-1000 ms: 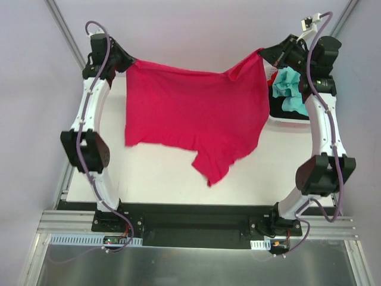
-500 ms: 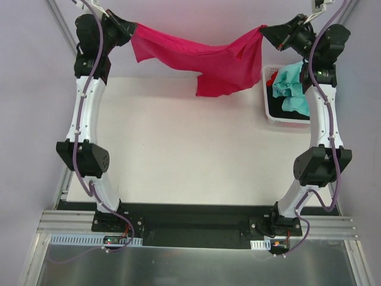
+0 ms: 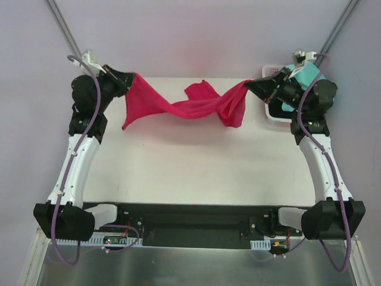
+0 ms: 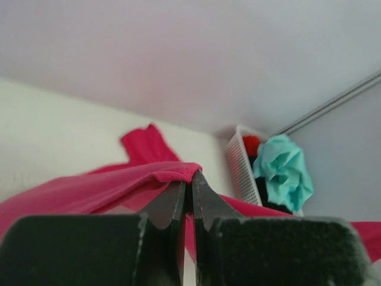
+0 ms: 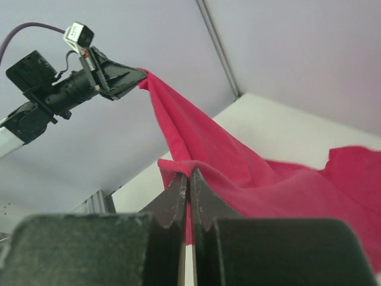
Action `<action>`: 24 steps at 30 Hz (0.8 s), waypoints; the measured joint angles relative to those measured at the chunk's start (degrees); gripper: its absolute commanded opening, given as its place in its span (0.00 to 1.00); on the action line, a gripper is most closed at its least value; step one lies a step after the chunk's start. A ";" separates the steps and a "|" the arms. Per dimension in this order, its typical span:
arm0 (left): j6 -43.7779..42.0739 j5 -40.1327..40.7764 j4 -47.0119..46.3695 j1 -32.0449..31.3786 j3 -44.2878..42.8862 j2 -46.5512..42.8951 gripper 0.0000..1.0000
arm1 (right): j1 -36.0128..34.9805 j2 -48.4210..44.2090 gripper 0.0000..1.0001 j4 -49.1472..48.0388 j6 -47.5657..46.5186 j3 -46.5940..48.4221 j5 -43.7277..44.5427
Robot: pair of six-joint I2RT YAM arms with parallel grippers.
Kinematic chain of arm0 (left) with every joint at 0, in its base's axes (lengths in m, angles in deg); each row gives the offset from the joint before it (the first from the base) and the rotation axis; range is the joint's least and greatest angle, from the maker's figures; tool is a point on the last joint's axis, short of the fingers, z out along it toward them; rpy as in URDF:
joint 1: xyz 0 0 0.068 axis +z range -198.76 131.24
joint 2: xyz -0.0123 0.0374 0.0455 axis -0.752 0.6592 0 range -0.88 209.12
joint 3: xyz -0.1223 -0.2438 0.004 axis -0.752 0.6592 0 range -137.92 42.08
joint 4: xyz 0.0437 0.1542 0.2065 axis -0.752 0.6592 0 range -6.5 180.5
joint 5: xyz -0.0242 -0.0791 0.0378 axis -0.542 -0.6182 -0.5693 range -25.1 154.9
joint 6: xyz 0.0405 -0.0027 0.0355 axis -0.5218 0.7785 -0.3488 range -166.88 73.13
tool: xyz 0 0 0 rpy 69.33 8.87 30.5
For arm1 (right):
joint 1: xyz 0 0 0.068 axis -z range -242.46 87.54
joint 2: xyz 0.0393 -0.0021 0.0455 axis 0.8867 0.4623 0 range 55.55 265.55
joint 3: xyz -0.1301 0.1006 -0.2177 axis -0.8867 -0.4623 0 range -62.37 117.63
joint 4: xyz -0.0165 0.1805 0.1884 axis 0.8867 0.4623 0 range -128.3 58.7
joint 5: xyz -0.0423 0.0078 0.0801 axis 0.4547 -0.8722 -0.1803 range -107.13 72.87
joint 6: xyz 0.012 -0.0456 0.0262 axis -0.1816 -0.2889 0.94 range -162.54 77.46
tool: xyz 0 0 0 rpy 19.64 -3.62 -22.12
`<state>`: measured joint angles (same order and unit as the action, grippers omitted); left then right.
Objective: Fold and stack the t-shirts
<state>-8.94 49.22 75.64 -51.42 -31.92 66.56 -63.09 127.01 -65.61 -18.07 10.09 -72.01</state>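
A magenta-pink t-shirt (image 3: 190, 107) hangs twisted between my two grippers over the far part of the table. My left gripper (image 3: 130, 79) is shut on its left corner, with cloth folded over the closed tips (image 4: 191, 176). My right gripper (image 3: 250, 84) is shut on the right corner, the shirt (image 5: 250, 167) draped over its tips (image 5: 189, 173). A flap of the shirt (image 3: 199, 90) touches the table at the back. A teal-mint t-shirt (image 4: 284, 170) lies heaped in the basket, with black and red cloth under it.
The white plastic basket (image 4: 239, 164) stands at the table's far right corner, behind my right wrist (image 3: 309, 95). The white tabletop (image 3: 196, 161) stretches bare toward the near edge. Metal frame poles (image 3: 62, 30) rise at both back corners.
Both arms lifted the spread shirt high and toward the back, then drew it toward the near edge. It went from hanging wide open to a twisted band sagging onto the far table.
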 measured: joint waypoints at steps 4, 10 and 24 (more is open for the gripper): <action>0.94 1.36 5.81 -0.55 4.83 2.03 0.00 | -2.27 1.14 0.01 3.10 -1.27 -4.94 0.26; -0.96 4.33 16.76 -5.49 1.07 -0.48 0.00 | -8.20 1.70 0.01 16.63 -5.46 1.07 1.51; 1.40 9.66 39.45 -7.13 -6.58 -15.85 0.00 | -16.06 -20.26 0.01 45.09 -16.24 6.45 14.10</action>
<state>-7.54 58.88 115.09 -58.54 -38.50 50.72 -79.15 106.75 -20.52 -34.31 16.54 -57.91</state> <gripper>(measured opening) 0.014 0.018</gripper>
